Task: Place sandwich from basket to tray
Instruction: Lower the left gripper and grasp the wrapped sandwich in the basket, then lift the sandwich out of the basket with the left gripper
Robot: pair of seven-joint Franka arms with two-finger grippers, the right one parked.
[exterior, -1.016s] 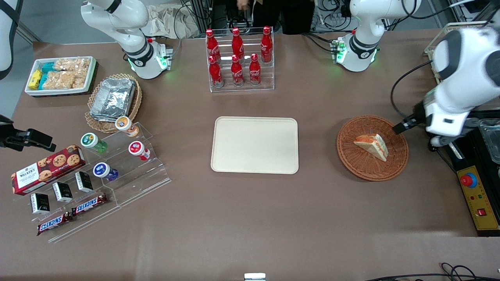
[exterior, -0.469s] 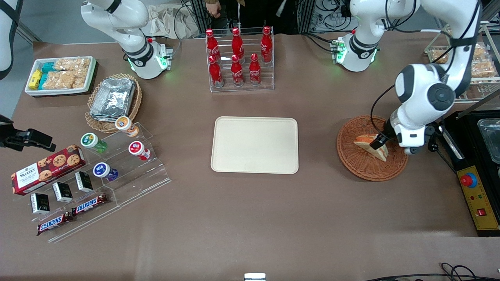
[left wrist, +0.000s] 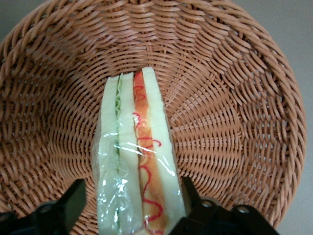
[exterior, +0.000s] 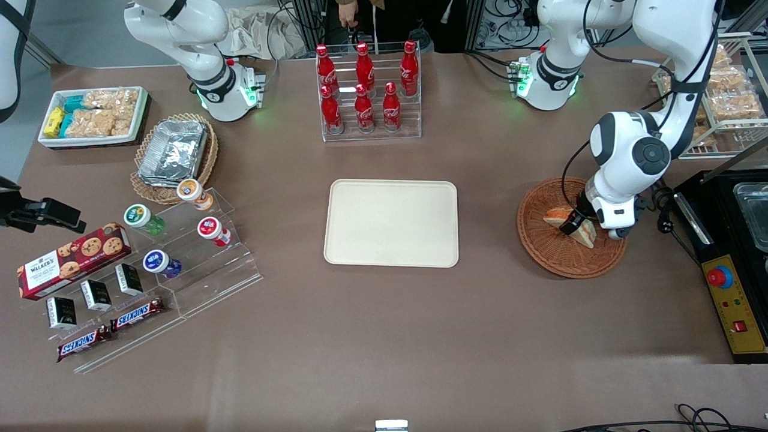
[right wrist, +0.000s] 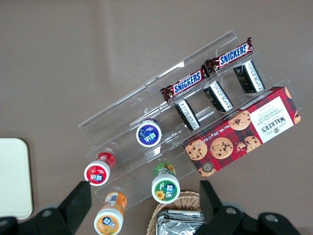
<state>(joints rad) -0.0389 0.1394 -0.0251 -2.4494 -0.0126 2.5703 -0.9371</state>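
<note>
The tray (exterior: 391, 222) lies bare at the middle of the counter (exterior: 384, 336). Toward the working arm's end sits the basket (exterior: 552, 252), with the sandwich (exterior: 557, 213) lying in it; in the front view the wedge's two ends show, the middle covered by the tool's fingers. The tool (exterior: 577, 225) is down in the basket with its fingers (left wrist: 73, 203) spread, one on each side of the plastic-wrapped sandwich (left wrist: 137, 161). The wrist view cuts off the sandwich's near end, so whether the fingers touch the wrap cannot be told.
</note>
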